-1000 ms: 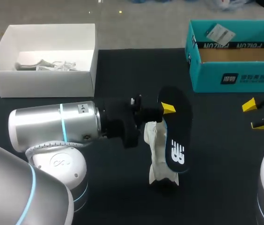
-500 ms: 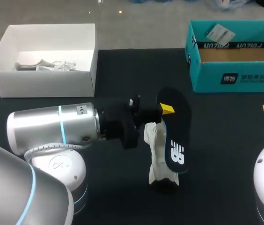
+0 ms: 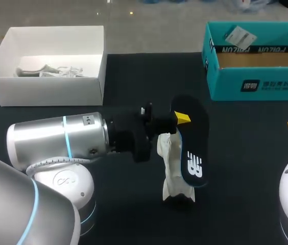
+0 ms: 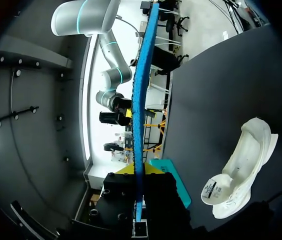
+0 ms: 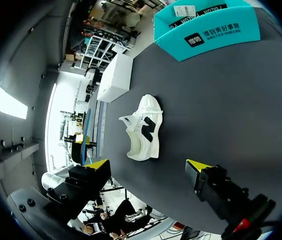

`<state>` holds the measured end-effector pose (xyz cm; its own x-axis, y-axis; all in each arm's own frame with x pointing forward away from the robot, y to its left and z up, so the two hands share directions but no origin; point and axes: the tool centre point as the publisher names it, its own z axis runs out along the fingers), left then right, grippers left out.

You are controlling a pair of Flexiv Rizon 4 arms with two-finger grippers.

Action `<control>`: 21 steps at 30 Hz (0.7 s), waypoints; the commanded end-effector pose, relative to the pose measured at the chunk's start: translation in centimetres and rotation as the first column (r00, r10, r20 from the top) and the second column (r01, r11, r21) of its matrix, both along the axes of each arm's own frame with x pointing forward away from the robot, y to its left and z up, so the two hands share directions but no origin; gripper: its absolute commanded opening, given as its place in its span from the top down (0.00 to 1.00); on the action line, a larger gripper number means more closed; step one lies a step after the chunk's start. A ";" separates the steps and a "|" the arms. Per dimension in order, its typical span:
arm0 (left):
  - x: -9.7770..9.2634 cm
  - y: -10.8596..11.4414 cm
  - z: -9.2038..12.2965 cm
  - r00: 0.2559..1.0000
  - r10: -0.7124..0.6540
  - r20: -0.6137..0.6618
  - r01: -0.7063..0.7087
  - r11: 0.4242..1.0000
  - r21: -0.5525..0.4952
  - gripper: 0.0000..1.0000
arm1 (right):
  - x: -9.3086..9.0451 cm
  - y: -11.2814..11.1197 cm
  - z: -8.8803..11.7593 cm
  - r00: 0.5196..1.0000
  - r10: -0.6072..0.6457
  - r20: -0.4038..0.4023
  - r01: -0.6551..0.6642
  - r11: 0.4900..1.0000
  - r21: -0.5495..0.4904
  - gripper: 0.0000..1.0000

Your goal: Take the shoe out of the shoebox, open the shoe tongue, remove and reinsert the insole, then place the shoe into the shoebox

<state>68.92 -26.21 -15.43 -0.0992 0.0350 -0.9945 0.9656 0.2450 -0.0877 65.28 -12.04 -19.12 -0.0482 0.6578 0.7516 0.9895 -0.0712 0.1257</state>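
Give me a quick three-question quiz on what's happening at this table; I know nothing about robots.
1. True or false: the white shoe lies inside the teal shoebox.
2. What is the left gripper holding?
A. the insole
B. a shoelace
C. nothing
3. Fill the gap: the right gripper is ___, with nothing between its fingers.

Key: 1 false, it sits out on the black table; 2 A; 3 open.
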 end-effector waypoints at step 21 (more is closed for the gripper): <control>-3.5 0.1 -1.9 0.861 -0.265 -0.434 0.218 0.964 -0.156 1.00 | -0.3 0.1 0.1 1.000 -0.005 0.002 0.005 1.000 -0.004 0.00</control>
<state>66.05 -27.61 -17.29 -0.2961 0.0005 -0.9552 0.9458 0.1399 -0.2931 65.18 -11.98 -19.07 -0.0481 0.6589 0.7507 0.9893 -0.0724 0.1270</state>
